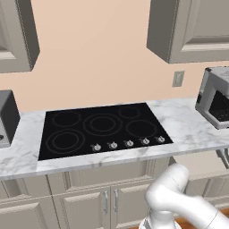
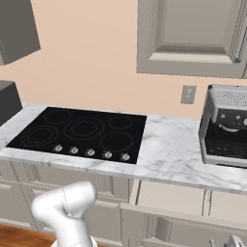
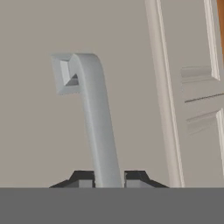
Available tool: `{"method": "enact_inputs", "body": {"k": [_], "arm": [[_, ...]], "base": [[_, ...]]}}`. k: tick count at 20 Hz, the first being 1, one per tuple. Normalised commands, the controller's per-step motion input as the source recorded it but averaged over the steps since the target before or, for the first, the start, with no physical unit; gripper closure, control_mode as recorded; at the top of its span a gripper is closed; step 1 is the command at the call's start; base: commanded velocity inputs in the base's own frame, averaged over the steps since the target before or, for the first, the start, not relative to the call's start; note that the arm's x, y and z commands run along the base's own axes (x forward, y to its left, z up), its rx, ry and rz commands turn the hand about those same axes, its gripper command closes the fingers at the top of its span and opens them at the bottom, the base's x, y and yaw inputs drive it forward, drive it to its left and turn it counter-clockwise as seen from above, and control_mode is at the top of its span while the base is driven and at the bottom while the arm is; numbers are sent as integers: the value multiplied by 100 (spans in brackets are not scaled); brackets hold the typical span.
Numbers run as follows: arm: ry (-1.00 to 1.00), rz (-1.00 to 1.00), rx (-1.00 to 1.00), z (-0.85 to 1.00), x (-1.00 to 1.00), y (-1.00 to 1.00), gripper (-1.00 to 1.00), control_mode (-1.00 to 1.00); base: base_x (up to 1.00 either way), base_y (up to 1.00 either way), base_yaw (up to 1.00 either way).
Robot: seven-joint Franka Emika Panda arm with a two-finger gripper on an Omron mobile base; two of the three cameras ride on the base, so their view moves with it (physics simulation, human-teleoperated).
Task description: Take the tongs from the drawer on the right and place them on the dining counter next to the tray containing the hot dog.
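Observation:
In the hand view my gripper (image 3: 109, 177) is shut on the drawer's grey metal bar handle (image 3: 94, 118), which stands between the two dark fingertips (image 3: 83, 178) against the taupe drawer front (image 3: 35, 109). The drawer (image 2: 169, 195) is pulled partway out under the marble top at the lower right, and the tongs show partly in its light beige inside. From the other side, the drawer (image 1: 197, 163) shows at the right edge. The dining counter, the tray and the hot dog are out of view.
A black cooktop (image 1: 100, 127) sits in a marble top (image 2: 169, 149). A steel coffee machine (image 2: 224, 128) stands at the right and a dark appliance (image 1: 6, 116) at the left. Cabinet doors with bar handles (image 1: 109, 201) lie below, and wall cabinets (image 2: 193, 38) hang above.

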Motion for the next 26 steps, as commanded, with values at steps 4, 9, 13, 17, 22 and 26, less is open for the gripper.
{"method": "enact_inputs", "body": {"k": [4, 9, 13, 17, 22, 26], "arm": [[2, -1, 0, -1, -41, 0, 100, -100], [2, 0, 0, 0, -30, 0, 100, -100], [1, 0, 0, 0, 0, 0, -100, -100], [0, 0, 0, 0, -11, 0, -100, -100], [-7, 0, 0, 0, -34, 0, -100, -100], [-6, 4, 0, 16, -33, 12, -100, -100]], "base": [[0, 0, 0], [0, 0, 0], [0, 0, 0], [0, 0, 0], [0, 0, 0], [0, 0, 0]]}}
